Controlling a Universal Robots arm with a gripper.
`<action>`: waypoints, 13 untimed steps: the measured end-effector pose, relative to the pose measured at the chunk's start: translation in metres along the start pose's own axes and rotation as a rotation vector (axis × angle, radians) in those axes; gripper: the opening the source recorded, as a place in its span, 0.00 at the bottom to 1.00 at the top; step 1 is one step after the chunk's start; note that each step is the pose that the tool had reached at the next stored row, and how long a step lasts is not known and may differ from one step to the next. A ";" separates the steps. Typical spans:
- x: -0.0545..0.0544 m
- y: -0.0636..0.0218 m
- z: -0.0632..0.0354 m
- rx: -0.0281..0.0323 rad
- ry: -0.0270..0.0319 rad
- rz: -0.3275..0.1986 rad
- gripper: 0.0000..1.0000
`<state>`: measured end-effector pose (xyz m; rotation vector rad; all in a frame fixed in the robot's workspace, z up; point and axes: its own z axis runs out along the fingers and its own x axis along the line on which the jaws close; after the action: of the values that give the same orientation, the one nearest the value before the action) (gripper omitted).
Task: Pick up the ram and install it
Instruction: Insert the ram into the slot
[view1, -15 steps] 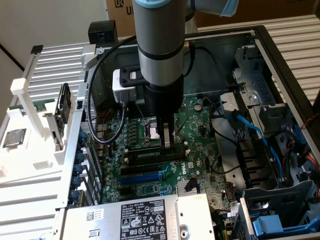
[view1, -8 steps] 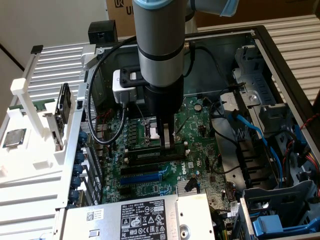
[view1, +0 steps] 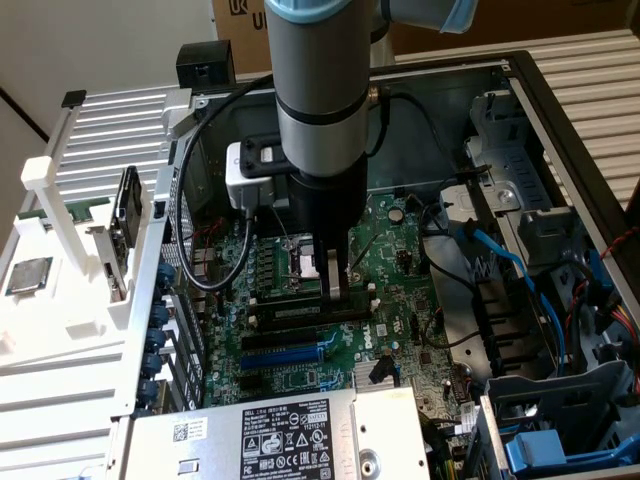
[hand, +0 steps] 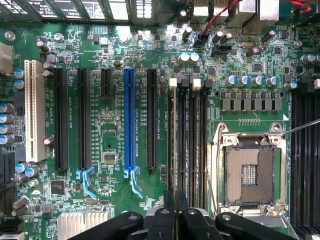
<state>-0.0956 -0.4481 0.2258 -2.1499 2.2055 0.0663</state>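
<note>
The gripper (view1: 335, 288) stands low over the motherboard (view1: 400, 250), its fingers (hand: 165, 220) drawn almost together on a thin board held edge-on, judged to be the ram (view1: 290, 314). In the exterior view the ram lies along the memory slots (hand: 187, 140) at 6 o'clock of the empty processor socket (view1: 303, 262), with the fingers on its 3 o'clock end. Pick-up is judged complete and the ram is aligned with a slot; whether it is fully seated and the end clips latched cannot be told, so pressing home and release remain.
</note>
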 end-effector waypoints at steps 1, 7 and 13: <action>0.000 0.0000 0.0002 0.0001 -0.0002 0.000 0.12; 0.000 0.0000 0.0010 0.0001 -0.0001 0.000 0.12; 0.000 0.0000 0.0010 0.0001 -0.0001 0.000 0.20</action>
<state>-0.0956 -0.4480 0.2248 -2.1498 2.2054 0.0663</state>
